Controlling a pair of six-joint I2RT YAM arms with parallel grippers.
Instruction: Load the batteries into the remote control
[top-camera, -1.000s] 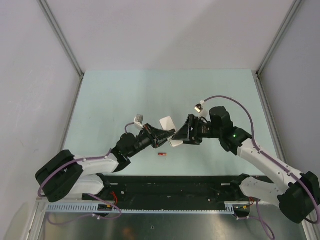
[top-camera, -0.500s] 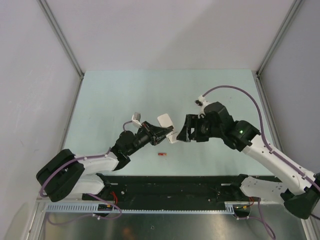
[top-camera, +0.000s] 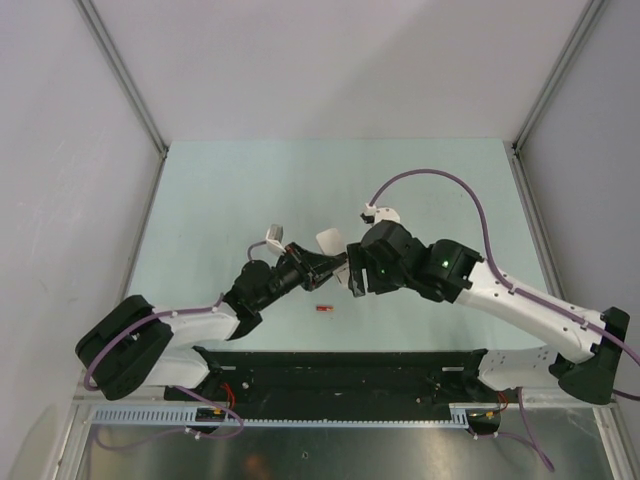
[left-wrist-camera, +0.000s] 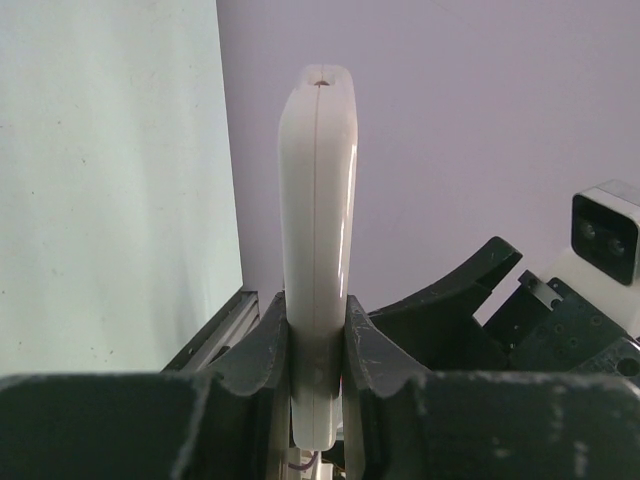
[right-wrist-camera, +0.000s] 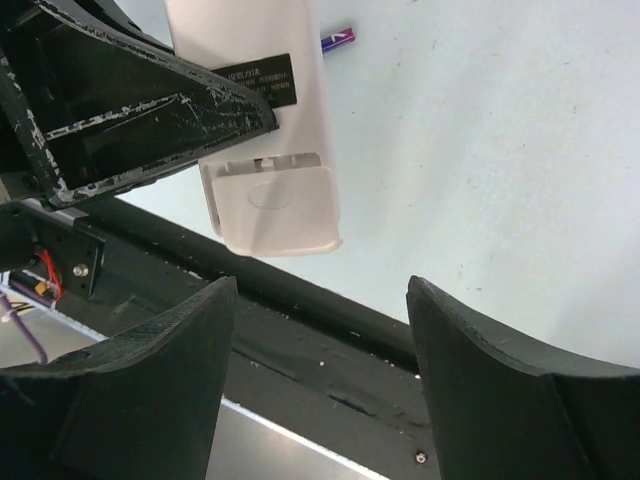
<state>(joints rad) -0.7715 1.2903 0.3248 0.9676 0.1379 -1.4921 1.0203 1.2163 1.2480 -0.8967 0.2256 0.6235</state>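
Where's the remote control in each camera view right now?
Top external: remote control at the centre of the picture, a white sliver.
Left wrist: remote dead centre, upright, edge-on.
Right wrist: remote upper left, back facing the camera.
Shared landmark: the left gripper clamping it.

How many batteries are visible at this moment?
2. One red battery on the table, top view; one purple battery past the remote control, right wrist view. Others may be hidden.

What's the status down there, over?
Left gripper shut on remote control, raised. Right gripper open at its cover end. Red battery loose on table. Nothing blocking.
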